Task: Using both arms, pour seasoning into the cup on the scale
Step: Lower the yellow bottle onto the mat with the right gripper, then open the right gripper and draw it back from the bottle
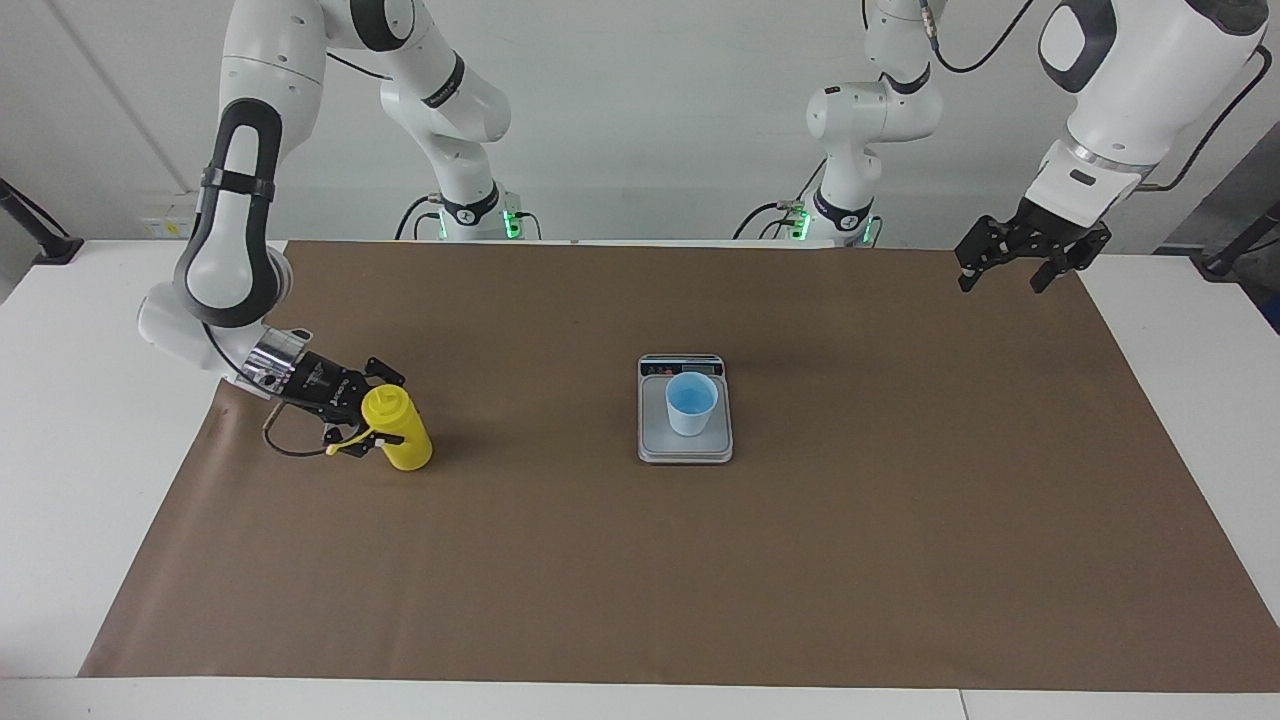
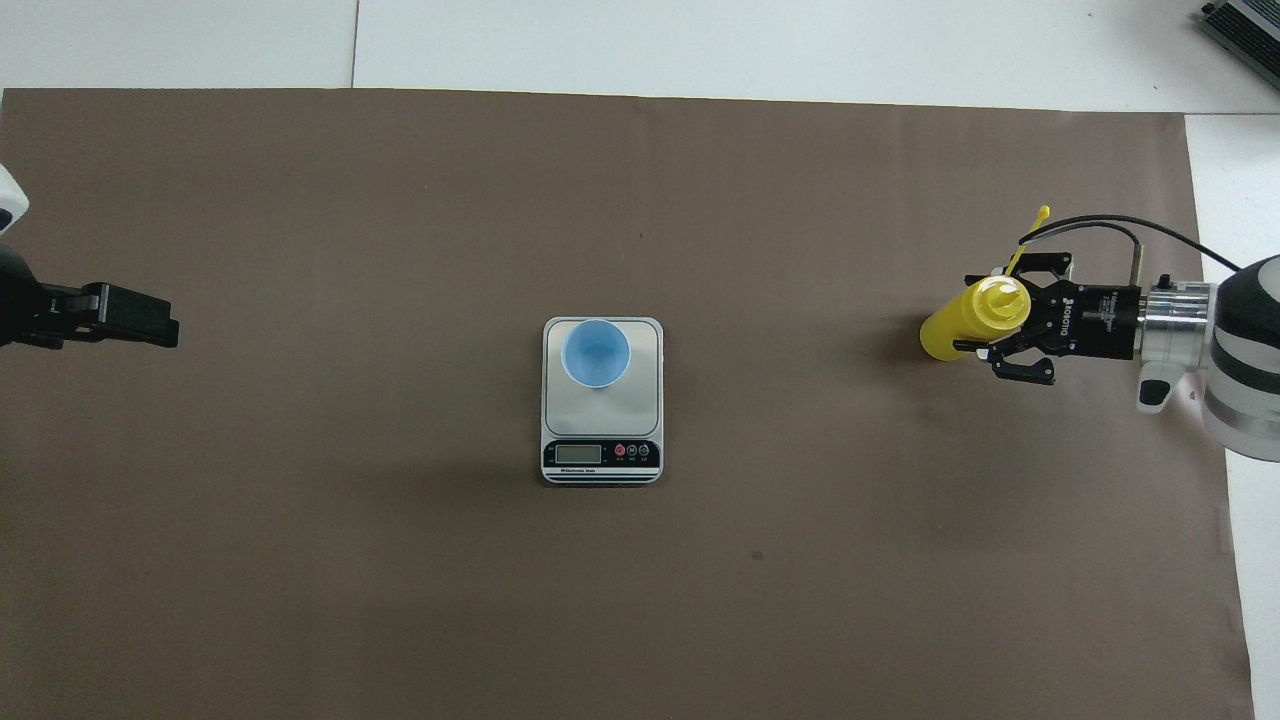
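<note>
The yellow seasoning bottle (image 1: 405, 440) (image 2: 945, 330) stands upright on the brown mat at the right arm's end of the table, its tethered cap hanging off the nozzle. My right gripper (image 1: 385, 415) (image 2: 975, 312) reaches in sideways at the bottle's upper part. It is open, with one finger on each side of the bottle and a small gap showing. The light blue cup (image 1: 691, 405) (image 2: 596, 352) sits on the silver-grey scale (image 1: 685, 447) (image 2: 600, 410) at mid-table. My left gripper (image 1: 1003, 283) (image 2: 170, 330) waits open in the air over the mat's edge at the left arm's end.
A brown mat (image 1: 900, 520) covers most of the white table (image 1: 60, 420). The scale's display strip (image 2: 600, 453) faces the robots. A black cable (image 2: 1120, 225) loops from the right wrist. A dark device (image 2: 1240, 30) lies off the mat at one table corner.
</note>
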{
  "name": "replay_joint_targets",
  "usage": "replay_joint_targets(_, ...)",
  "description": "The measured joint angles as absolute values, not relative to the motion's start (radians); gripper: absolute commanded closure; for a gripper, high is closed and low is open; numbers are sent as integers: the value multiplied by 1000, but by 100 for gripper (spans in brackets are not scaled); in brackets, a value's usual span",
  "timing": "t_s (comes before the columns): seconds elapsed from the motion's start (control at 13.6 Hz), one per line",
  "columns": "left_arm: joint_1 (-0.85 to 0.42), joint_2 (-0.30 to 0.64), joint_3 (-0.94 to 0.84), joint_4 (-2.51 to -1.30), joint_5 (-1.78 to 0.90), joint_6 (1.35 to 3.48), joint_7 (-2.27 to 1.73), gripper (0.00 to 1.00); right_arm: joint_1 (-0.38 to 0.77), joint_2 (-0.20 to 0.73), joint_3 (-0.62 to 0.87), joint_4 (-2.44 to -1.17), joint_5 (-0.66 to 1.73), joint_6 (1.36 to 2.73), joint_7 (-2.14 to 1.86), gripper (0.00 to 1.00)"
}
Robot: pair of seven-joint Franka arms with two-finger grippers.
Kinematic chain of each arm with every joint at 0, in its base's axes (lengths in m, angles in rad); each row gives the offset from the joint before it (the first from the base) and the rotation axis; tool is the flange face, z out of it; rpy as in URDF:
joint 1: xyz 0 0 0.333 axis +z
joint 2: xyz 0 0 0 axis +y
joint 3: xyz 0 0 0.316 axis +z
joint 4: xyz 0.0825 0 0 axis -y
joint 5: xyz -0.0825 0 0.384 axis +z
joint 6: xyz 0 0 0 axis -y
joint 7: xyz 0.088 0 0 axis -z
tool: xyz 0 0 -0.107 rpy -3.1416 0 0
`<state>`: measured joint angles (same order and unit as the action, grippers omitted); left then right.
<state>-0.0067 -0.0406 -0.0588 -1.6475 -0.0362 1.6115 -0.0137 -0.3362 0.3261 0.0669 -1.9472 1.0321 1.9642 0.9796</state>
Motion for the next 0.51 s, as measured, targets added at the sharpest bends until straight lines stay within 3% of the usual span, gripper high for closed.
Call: replay_joint_targets(0.51,-7,-41,-59,-1648,-36,1611,-14,0,-331,280,63,-1949,795,1988,980,0)
